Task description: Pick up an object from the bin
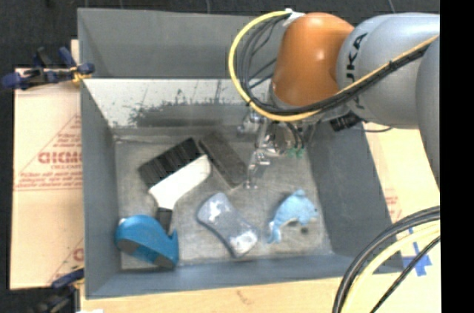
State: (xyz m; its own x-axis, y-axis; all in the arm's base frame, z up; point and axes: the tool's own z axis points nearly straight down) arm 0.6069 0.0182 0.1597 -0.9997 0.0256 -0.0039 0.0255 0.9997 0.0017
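Observation:
My gripper (253,177) hangs below the orange wrist cover, near the middle of the bin and slightly toward the back. Its tip is low, at the right edge of a dark grey flat rectangular piece (224,158) that lies slanted on the bin floor. I cannot tell whether it touches the piece. Just in front of the tip lies a grey-blue soft pouch (226,224). A light blue plush toy (294,214) lies to the front right of the gripper.
A brush with black bristles and a white handle (178,177) lies left of the grey piece. A blue tape dispenser (148,239) sits in the front left corner. The arm and its cables cover the bin's back right part.

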